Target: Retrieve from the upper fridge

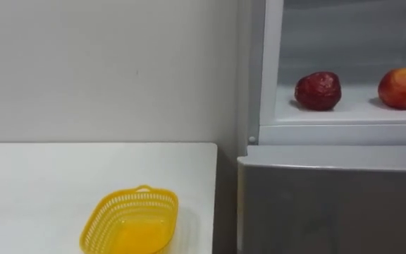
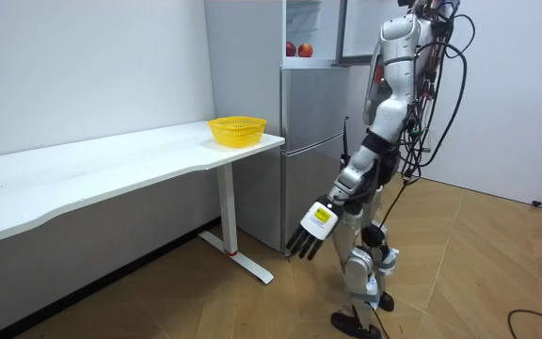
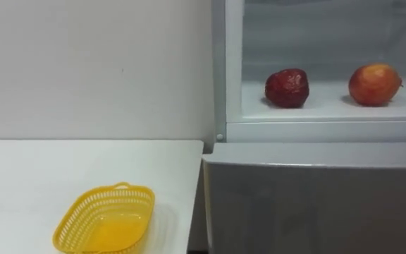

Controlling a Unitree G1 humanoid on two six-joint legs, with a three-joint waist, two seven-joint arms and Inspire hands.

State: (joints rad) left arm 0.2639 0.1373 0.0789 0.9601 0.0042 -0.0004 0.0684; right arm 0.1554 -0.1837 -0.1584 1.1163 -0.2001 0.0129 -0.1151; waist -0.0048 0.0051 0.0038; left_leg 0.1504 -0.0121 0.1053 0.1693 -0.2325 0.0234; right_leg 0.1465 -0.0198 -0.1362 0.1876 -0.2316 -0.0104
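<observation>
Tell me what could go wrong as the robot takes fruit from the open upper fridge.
The dark red fruit and the orange-red fruit are round and lie loose on the fridge shelf; a nudge might roll either off. The yellow basket sits near the end of the table, so a poor drop could miss it.

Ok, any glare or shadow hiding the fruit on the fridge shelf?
Left eye view: no glare; the dark red fruit and the orange-red fruit sit evenly lit on the white shelf, each with a soft shadow at its base. Right eye view: the same, and the yellow basket throws only a faint shadow on the table.
</observation>
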